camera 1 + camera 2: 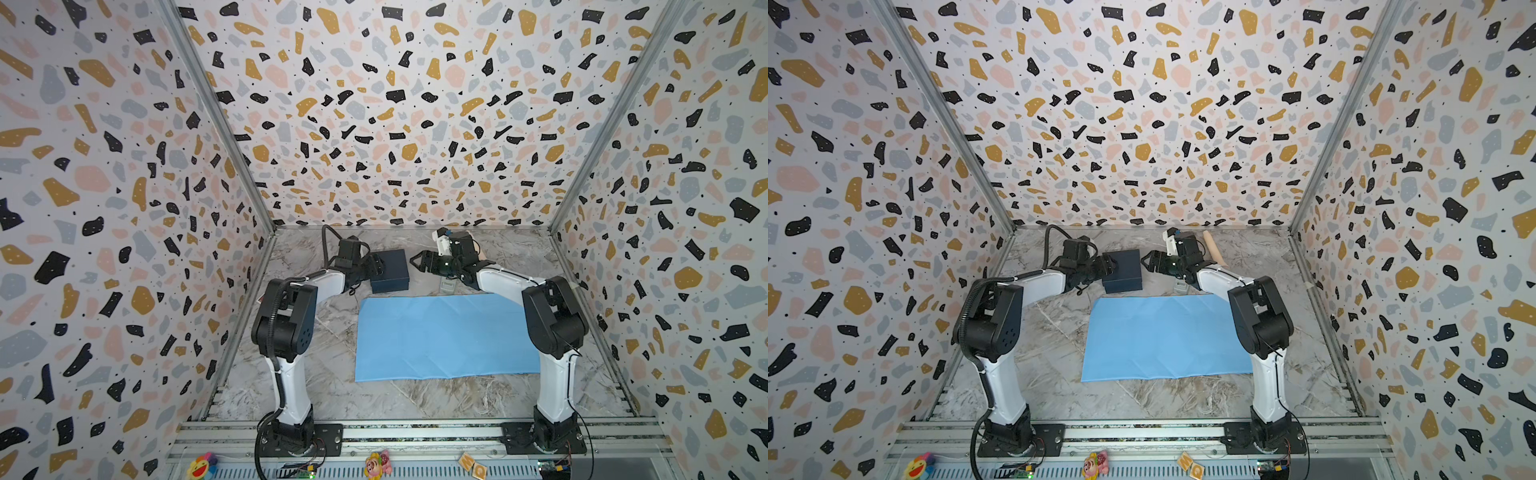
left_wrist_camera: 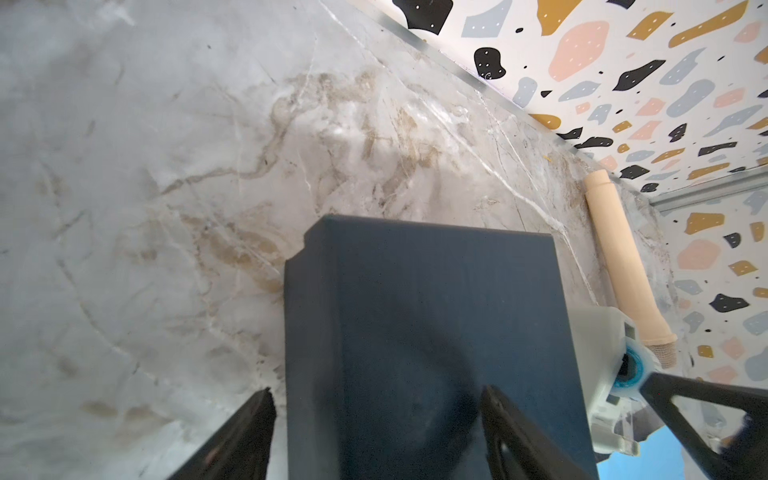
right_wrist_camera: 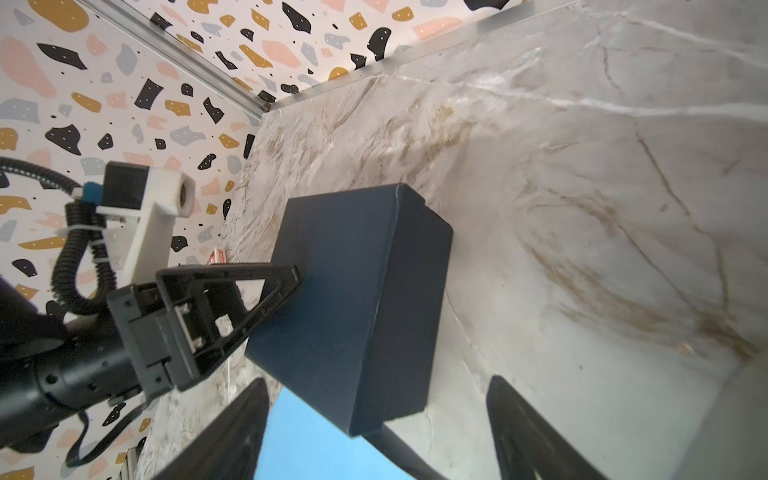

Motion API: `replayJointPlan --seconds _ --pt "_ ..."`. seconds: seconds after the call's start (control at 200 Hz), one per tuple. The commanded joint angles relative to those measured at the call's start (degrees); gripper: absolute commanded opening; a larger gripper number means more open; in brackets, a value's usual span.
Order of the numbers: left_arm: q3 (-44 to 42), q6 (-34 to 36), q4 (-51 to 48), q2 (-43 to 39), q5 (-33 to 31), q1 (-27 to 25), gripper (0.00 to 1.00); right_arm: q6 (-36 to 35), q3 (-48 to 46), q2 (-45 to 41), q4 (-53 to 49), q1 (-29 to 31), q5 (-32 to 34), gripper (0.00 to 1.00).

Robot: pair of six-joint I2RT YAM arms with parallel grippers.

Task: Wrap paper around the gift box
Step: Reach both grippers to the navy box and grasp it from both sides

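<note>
Navy gift box [image 1: 1122,270] beside paper [image 1: 1167,336]

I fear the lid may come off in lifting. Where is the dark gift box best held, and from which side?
Probably the two flat side walls of the gift box, low on the base, pressed level from left and right. In the left wrist view it looks wider than the open fingers of the left gripper can span, and the right gripper faces its other wall.
</note>
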Motion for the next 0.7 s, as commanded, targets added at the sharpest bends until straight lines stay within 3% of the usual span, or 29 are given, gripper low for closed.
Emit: replayJointPlan --seconds 0.0,0.34,0.696 --pt "-1.4 -4.4 6.0 -1.6 3.7 0.4 0.79 -0.4 4.3 2.8 -1.4 1.1 -2.7 0.82" --pt "-3.9 -6.8 6.8 -0.6 6.6 -0.5 0.78 1.9 10.9 10.8 0.6 2.8 -11.7 0.74" --pt "-1.6 -9.6 10.7 -1.7 11.4 -4.8 0.72 3.9 9.9 7.9 3.1 2.2 -16.0 0.60"
